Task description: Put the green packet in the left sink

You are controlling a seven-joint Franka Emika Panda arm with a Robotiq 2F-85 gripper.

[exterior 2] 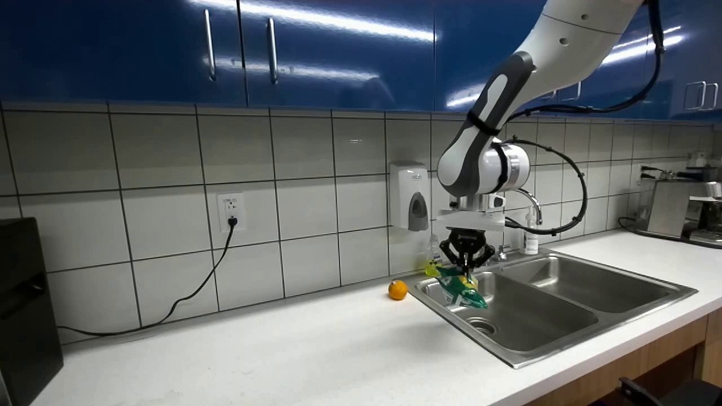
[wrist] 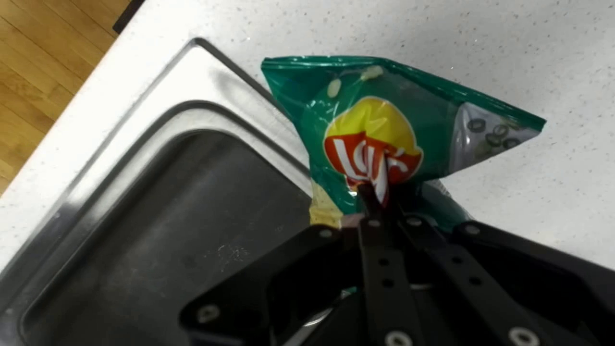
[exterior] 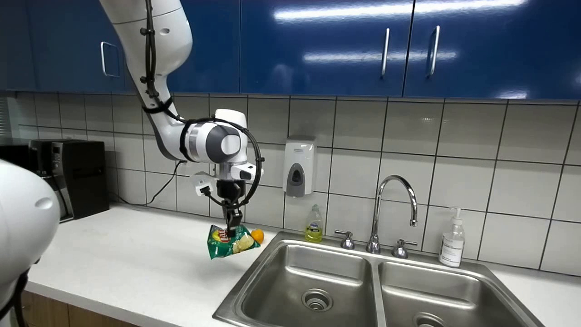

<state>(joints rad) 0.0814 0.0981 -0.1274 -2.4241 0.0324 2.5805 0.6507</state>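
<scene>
Clamping the green Lay's chip packet [wrist: 370,129] between its fingertips [wrist: 370,206], the Robotiq gripper [exterior: 231,232] holds it just beneath, raised off the countertop [exterior: 136,254]; the left sink basin [exterior: 333,261] lies lower, to one side.

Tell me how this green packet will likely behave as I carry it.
The green packet probably flexes and may swing: it creases where the gripper pinches it. Its Lay's logo suggests chips, so likely light and crushable. The shiny surface could slip, so gentle moves seem wise.
</scene>
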